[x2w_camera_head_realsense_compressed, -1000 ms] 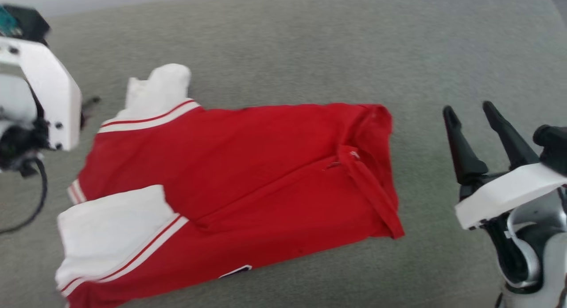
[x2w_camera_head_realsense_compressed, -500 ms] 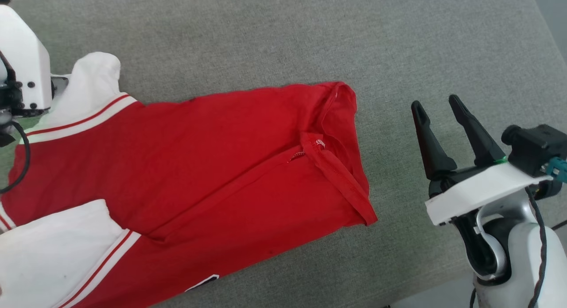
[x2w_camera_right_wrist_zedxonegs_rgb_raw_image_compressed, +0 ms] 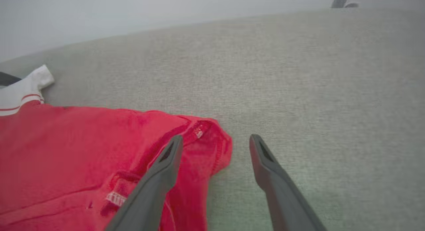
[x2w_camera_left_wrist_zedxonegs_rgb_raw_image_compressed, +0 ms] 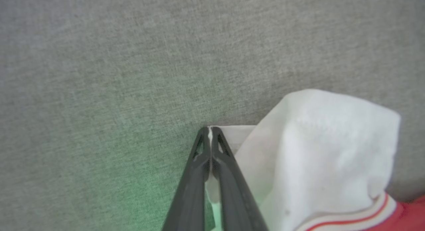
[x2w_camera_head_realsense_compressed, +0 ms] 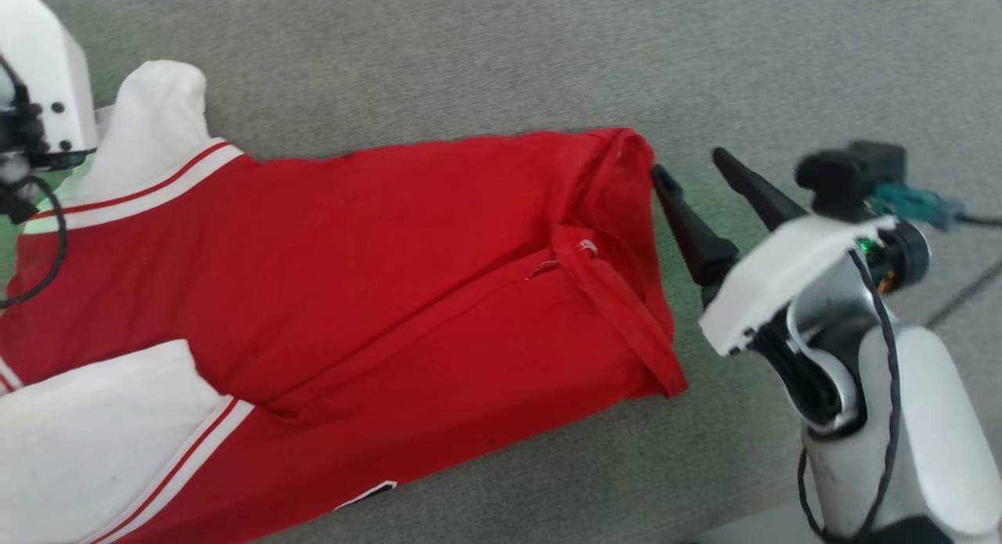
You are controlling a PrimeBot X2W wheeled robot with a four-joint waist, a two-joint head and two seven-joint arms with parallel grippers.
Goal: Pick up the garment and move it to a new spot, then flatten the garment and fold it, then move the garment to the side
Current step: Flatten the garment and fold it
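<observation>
Fabric looks light and limp, apt to bunch, best held at corners. The red jersey-knit shirt with white sleeves (x2w_camera_head_realsense_compressed: pixel 407 246) lies spread on a grey woven cushion (x2w_camera_head_realsense_compressed: pixel 470 59). The right gripper (x2w_camera_head_realsense_compressed: pixel 688 162) gapes beside its hem; the left gripper (x2w_camera_left_wrist_zedxonegs_rgb_raw_image_compressed: pixel 210 129) pinches the far sleeve's edge.

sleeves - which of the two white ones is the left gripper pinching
The far sleeve, bunched up with its edge between the shut left gripper; the near sleeve lies flat, untouched.
</observation>
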